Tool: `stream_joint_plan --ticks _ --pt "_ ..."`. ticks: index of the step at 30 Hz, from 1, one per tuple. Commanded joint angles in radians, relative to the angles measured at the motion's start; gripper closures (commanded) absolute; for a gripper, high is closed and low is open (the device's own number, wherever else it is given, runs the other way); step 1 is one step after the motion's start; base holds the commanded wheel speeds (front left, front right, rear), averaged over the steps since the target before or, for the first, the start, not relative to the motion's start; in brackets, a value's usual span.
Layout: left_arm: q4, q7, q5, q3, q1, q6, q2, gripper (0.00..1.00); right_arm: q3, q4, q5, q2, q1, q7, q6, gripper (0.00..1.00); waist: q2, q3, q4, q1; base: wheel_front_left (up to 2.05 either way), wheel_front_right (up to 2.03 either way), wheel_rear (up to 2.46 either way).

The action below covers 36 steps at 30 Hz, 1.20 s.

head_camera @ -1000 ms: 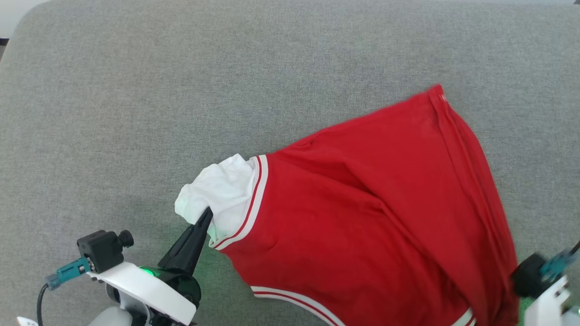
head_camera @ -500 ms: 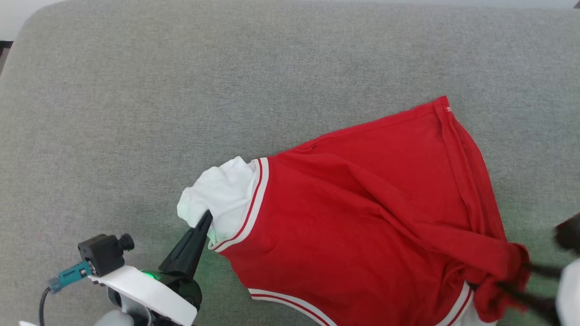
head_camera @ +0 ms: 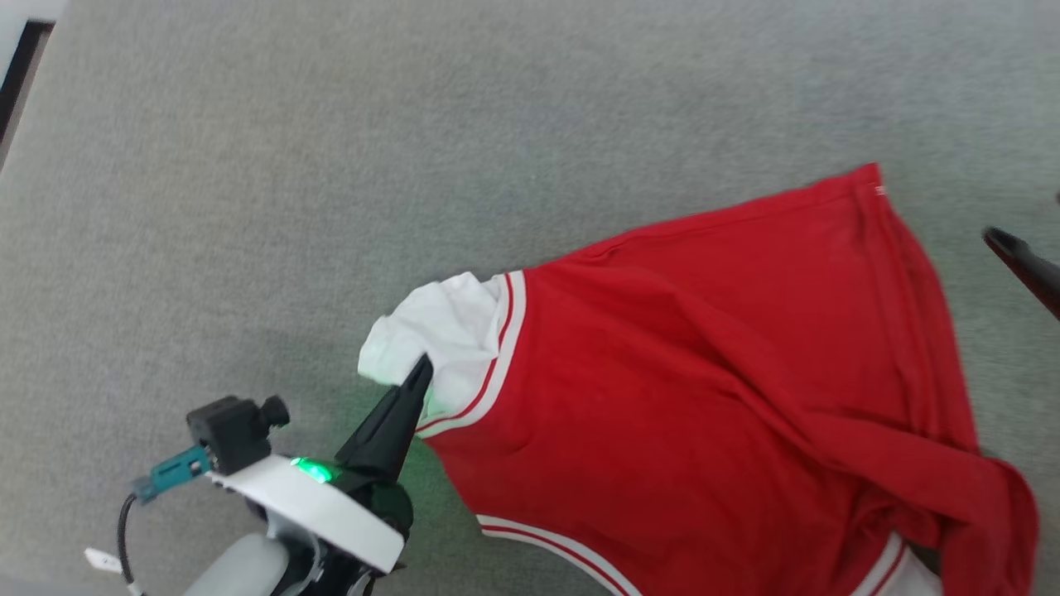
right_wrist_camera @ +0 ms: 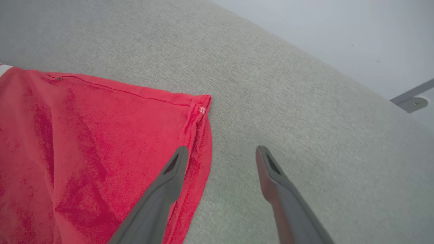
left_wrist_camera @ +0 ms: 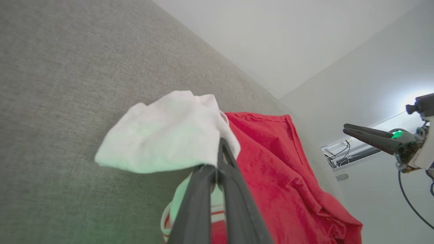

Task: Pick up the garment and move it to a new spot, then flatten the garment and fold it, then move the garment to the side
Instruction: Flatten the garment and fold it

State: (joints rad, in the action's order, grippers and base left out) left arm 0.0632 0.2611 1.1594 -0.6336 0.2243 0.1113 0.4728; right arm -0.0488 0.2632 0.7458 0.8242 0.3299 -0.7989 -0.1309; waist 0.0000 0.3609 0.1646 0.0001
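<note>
My left end effector (head_camera: 421, 372) clamps the red shirt's (head_camera: 704, 397) white sleeve (head_camera: 439, 331); my right end effector (right_wrist_camera: 220, 150), fingers apart, straddles its edge, open grey upholstery (head_camera: 331, 149) beyond.

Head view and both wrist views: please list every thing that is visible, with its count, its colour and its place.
Bright red soft fabric shirt: one, red with a white sleeve and red-and-white striped trim, lying rumpled at the right of the head view.
Grey woven fabric surface: one, grey, under the shirt.
Pale wall: one, off-white, behind the surface in the left wrist view.
Left hand: one, dark fingers, shut on the white sleeve at the shirt's left end.
Right hand: one, dark fingers, open and holding nothing, near the shirt's red corner.
</note>
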Motion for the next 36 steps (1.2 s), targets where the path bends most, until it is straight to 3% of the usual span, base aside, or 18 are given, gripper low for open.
stream_joint_plan --ticks 1,7,12,13,14,15,16,22,25,30,36 --pt "0.009 0.004 -0.019 -0.006 0.03 0.007 -0.012 1.0 -0.058 -0.063 -0.022 -0.016 0.082 0.004 0.0 0.0 0.0 0.036 0.03 -0.0001 0.0 0.0 0.0" --pt "0.046 0.0 -0.025 -0.04 0.088 0.016 -0.044 1.0 -0.255 -0.29 -0.034 -0.048 0.275 -0.018 0.0 0.0 0.0 0.084 0.074 -0.0001 0.0 0.0 0.0" --pt "0.07 0.002 -0.024 -0.06 0.115 0.019 -0.066 1.0 -0.407 -0.421 -0.019 -0.056 0.333 -0.049 0.0 0.0 0.0 0.095 0.102 -0.0001 0.0 0.0 0.0" --pt "0.073 0.002 -0.023 -0.064 0.118 0.02 -0.07 1.0 -0.438 -0.439 -0.004 -0.059 0.33 -0.062 0.0 0.48 0.0 0.094 0.106 -0.0001 0.0 0.0 0.0" --pt "0.075 0.003 -0.021 -0.067 0.118 0.02 -0.072 1.0 -0.464 -0.451 0.008 -0.058 0.33 -0.071 0.0 0.75 0.0 0.092 0.109 -0.0001 0.0 0.0 0.0" --pt "0.075 0.003 -0.021 -0.067 0.118 0.02 -0.072 1.0 -0.464 -0.451 0.008 -0.058 0.33 -0.071 0.0 0.75 0.0 0.092 0.109 -0.0001 0.0 0.0 0.0" --pt "0.076 0.003 -0.018 -0.071 0.118 0.02 -0.074 1.0 -0.481 -0.462 0.023 -0.058 0.333 -0.07 0.0 1.0 0.0 0.089 0.111 -0.0001 0.0 0.0 0.0" --pt "0.096 -0.001 -0.012 -0.109 0.144 0.021 -0.041 1.0 -0.481 -0.525 0.068 -0.061 0.399 0.05 0.001 1.0 0.0 0.042 0.094 -0.0001 0.0 0.0 0.0" --pt "0.111 -0.012 0.0 -0.109 0.199 0.021 -0.018 1.0 -0.434 -0.585 0.093 -0.094 0.448 0.137 0.0 1.0 0.0 0.005 0.071 -0.0001 0.0 0.0 0.0" --pt "0.16 -0.04 0.06 -0.045 0.425 0.021 -0.011 1.0 -0.344 -0.722 0.082 -0.162 0.578 0.278 0.0 1.0 0.0 -0.012 0.016 -0.0001 0.0 0.0 0.0" --pt "0.323 -0.086 0.08 0.041 0.797 0.02 -0.023 1.0 -0.272 -0.836 -0.049 -0.203 0.833 0.417 0.001 1.0 0.0 0.075 -0.045 -0.0001 0.0 0.0 0.0"
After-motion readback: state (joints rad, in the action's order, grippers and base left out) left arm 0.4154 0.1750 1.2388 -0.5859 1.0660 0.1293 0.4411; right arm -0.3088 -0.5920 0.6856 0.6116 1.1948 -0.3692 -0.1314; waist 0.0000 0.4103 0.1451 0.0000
